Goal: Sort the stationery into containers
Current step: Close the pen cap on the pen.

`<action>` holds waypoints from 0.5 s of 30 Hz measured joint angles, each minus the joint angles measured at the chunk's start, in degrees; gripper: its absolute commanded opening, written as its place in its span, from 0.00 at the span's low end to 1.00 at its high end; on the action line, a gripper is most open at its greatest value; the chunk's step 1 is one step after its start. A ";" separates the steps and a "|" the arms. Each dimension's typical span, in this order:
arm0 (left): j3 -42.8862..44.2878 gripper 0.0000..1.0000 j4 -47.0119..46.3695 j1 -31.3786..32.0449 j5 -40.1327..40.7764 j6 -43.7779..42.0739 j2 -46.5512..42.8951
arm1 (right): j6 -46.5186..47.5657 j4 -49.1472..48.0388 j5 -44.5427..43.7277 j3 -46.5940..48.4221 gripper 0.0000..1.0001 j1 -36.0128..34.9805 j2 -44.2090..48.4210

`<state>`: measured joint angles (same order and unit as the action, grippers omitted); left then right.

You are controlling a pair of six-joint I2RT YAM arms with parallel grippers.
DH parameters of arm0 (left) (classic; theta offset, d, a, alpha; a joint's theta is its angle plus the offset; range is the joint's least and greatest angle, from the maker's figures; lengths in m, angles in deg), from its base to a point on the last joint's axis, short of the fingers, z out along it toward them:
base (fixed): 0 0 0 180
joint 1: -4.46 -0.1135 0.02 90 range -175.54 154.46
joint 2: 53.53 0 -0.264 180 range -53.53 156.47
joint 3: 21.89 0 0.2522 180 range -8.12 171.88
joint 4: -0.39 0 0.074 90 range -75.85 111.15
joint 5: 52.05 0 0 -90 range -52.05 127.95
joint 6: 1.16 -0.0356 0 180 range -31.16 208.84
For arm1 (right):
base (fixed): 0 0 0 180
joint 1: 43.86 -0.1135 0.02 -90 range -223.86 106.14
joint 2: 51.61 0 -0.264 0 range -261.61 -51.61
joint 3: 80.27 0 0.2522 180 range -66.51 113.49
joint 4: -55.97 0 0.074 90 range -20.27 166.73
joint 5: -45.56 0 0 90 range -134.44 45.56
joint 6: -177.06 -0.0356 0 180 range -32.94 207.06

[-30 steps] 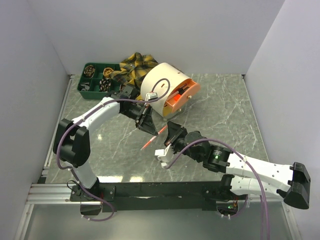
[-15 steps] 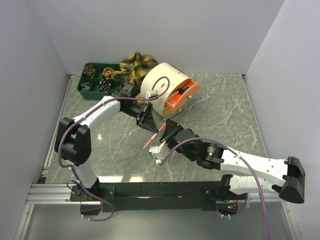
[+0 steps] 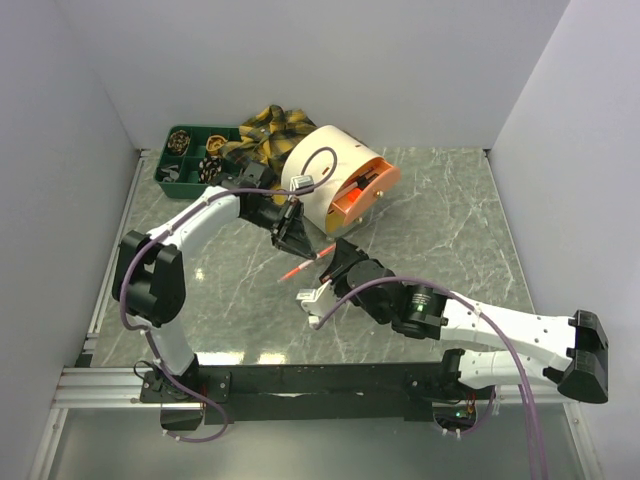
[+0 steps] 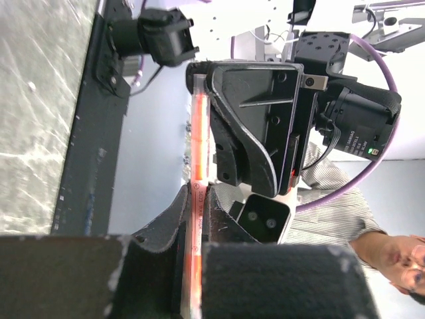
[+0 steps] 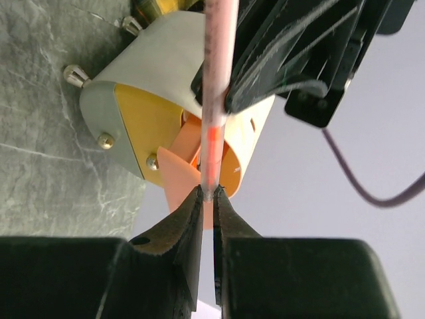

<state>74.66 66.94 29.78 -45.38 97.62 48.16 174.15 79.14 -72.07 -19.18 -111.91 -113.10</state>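
Marbled table (image 3: 440, 220), one red pen (image 3: 300, 267) shared between my arms.
I see the left end effector (image 4: 196, 193) and right end effector (image 5: 208, 195) both pinched narrow on it, near the table's middle, just before the tipped cream drum (image 3: 325, 165); green tray (image 3: 180, 188) far left.

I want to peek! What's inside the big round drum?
An orange tray pokes out of the open end of the cream drum. Anything deeper inside is hidden by its wall.
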 measured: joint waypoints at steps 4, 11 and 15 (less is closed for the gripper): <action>1.01 0.01 0.17 -1.03 -0.02 -0.59 0.33 | -0.76 0.15 -0.44 0.00 0.00 -0.07 0.55; 0.44 0.01 -0.20 -1.29 -0.04 -0.66 -0.55 | -0.90 -1.51 -0.33 -0.42 0.07 -0.11 0.70; -0.20 0.01 -0.83 -1.31 0.04 -0.61 -1.81 | -0.68 -6.25 -0.15 -2.40 0.34 -0.11 0.98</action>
<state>74.46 66.11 28.47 -45.34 97.00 46.34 173.47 72.89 -72.23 -21.59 -112.02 -112.12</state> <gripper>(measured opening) 0.081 0.231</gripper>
